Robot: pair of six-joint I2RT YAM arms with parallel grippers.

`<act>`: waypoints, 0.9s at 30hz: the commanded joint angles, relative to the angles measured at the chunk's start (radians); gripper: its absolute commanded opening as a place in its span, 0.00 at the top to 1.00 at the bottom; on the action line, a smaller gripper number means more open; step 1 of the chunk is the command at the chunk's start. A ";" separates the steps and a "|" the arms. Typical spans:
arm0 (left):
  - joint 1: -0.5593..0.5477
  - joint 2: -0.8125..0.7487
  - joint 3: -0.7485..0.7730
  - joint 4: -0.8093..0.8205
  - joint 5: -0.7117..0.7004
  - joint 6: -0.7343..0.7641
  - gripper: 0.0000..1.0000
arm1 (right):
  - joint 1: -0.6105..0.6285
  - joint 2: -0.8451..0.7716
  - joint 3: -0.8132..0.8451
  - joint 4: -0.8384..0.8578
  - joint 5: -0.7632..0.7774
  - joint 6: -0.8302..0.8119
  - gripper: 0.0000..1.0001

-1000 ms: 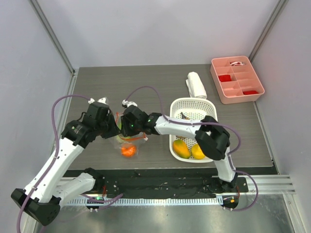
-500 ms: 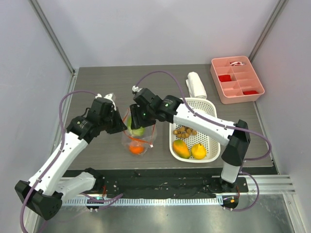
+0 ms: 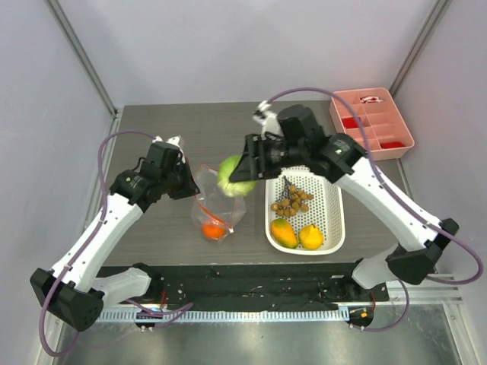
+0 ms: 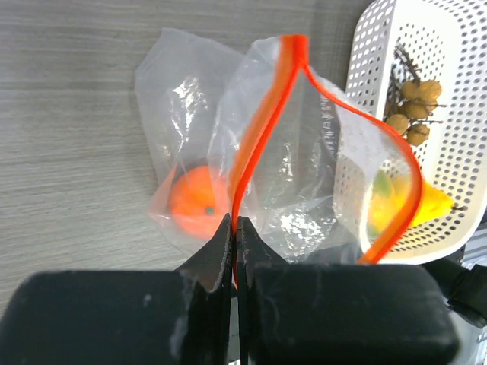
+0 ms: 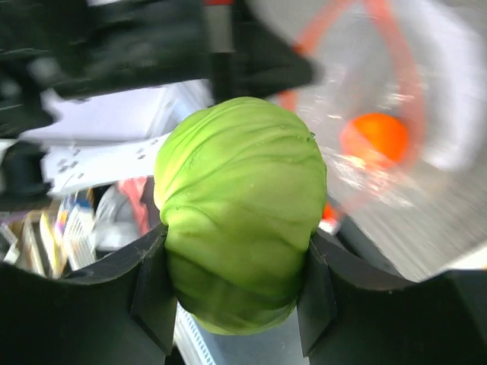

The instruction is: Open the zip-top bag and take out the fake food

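Pale lilac-grey walls (image 3: pixel 251 46) with slanted metal posts close in a dark grey wood-grain table (image 3: pixel 152 122), and a steel rail runs along its near edge. At the right back corner sits a pink compartment tray (image 3: pixel 373 157) with red pieces in some cells. In front of it is a white perforated basket (image 3: pixel 340 220) holding a bunch of brown grapes (image 3: pixel 291 199), a green-orange mango (image 3: pixel 283 233) and a yellow lemon (image 3: pixel 310 237).

The zip-top bag (image 3: pixel 215 201) is left of the basket at mid-table, its lower part resting on the wood. The left gripper (image 4: pixel 234 228) has its fingers pinched together on one side of the orange-red zip strip, and the mouth gapes in a wide loop. An orange (image 4: pixel 198 204) lies inside at the bottom.

The right gripper (image 3: pixel 242 173) is clamped on a green cabbage, held in the air just beside the bag's mouth, between bag and basket.
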 commanded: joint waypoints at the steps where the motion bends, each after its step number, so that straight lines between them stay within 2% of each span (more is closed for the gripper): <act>1: 0.009 -0.002 0.086 -0.031 -0.062 0.019 1.00 | -0.194 -0.150 -0.086 -0.126 0.325 0.014 0.99; 3: 0.010 -0.008 0.095 -0.042 -0.065 0.010 1.00 | -0.257 -0.176 -0.144 -0.180 0.448 0.045 0.99; 4: 0.010 -0.009 0.098 -0.048 -0.065 0.007 1.00 | -0.311 -0.188 -0.208 -0.214 0.563 0.045 0.99; 6: 0.010 -0.020 0.101 -0.046 -0.059 -0.001 1.00 | -0.347 -0.193 -0.300 -0.245 0.683 0.046 0.99; 8: 0.010 -0.020 0.100 -0.046 -0.054 -0.001 1.00 | -0.380 -0.190 -0.362 -0.237 0.847 0.034 0.99; 10: 0.010 -0.017 0.097 -0.051 -0.047 -0.001 1.00 | -0.405 -0.178 -0.443 -0.167 0.929 -0.027 0.99; 16: 0.010 -0.032 0.086 -0.046 -0.002 -0.033 1.00 | -0.449 -0.103 -0.554 0.075 0.911 -0.138 0.98; 19: 0.010 -0.037 0.080 -0.046 0.015 -0.042 1.00 | -0.454 -0.034 -0.533 0.111 0.889 -0.167 0.84; 20: 0.010 -0.037 0.081 -0.048 0.016 -0.042 1.00 | -0.453 0.011 -0.525 0.114 0.875 -0.175 0.67; 22: 0.010 -0.037 0.086 -0.046 0.019 -0.042 1.00 | -0.454 0.048 -0.499 0.119 0.868 -0.184 0.50; 23: 0.010 -0.037 0.095 -0.046 0.021 -0.042 1.00 | -0.453 0.075 -0.490 0.108 0.854 -0.193 0.35; 26: 0.010 -0.029 0.124 -0.049 0.024 -0.044 1.00 | -0.453 0.118 -0.419 0.039 0.881 -0.198 0.15; 27: 0.012 -0.028 0.133 -0.049 0.024 -0.044 1.00 | -0.453 0.123 -0.404 0.013 0.892 -0.198 0.13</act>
